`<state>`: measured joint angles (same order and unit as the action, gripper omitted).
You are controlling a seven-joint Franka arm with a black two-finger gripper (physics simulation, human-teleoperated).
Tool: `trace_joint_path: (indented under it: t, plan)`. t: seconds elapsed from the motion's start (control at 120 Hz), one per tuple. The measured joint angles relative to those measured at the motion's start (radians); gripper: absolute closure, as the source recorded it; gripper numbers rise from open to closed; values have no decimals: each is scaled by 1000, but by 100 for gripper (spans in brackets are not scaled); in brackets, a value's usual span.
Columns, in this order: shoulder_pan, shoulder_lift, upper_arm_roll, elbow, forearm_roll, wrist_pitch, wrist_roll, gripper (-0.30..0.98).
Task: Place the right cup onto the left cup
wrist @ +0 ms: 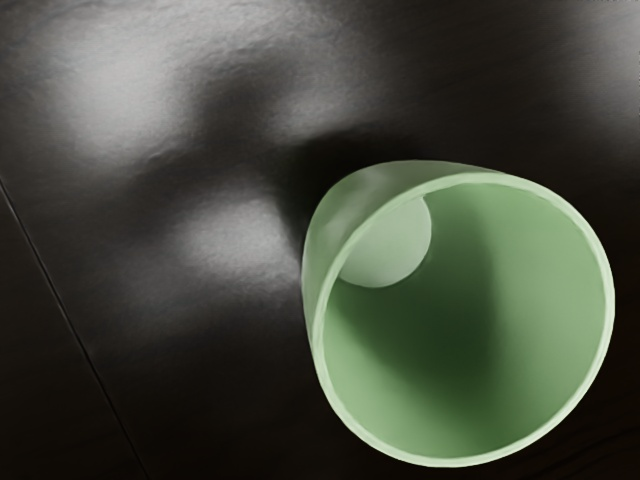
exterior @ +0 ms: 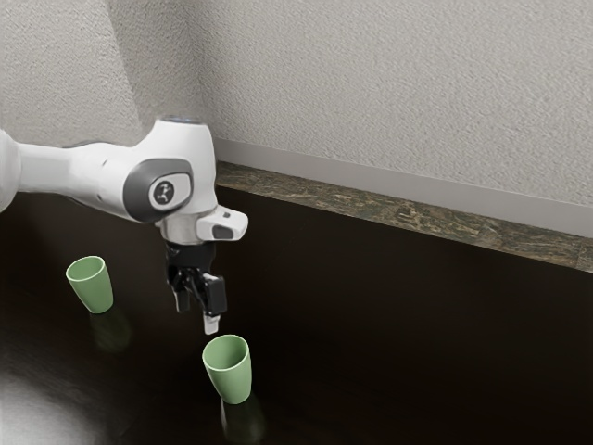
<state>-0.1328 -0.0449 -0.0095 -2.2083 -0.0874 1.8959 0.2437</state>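
Across the dark table (exterior: 398, 306), it's the white arm (exterior: 93, 176) reaching in from the exterior view's left, and two green cups stand upright, well apart! One, the left cup (exterior: 95, 289) by my reading, sits at the exterior view's left, back toward the arm's base. Its partner, surely the right cup (exterior: 232, 375), waits near, toward the exterior view's right, and that's the one to lift.

Now the black gripper (exterior: 196, 317): fingers wide apart, holding nothing, pointing down. And here's the crux: the right cup lies below those fingertips, a touch nearer and further to the exterior view's right, so they look off to one side of its mouth. Its long axis runs straight up. The call, then, is a small shift over the cup, then straight down, with one finger either side of that thin rim (wrist: 440, 462). Come down uncorrected, and a fingertip could clip it!
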Motion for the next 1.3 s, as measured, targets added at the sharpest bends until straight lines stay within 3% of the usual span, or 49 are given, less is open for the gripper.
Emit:
trace_joint_path:
  t: [0.283, 1.067, 1.3]
  plan:
    - [8, 21, -3, -80, -41, 122, -42, 0]
    - [34, 149, 0, -81, -43, 271, -86, 0]
    - [27, 135, -3, -78, -8, 281, -89, 54]
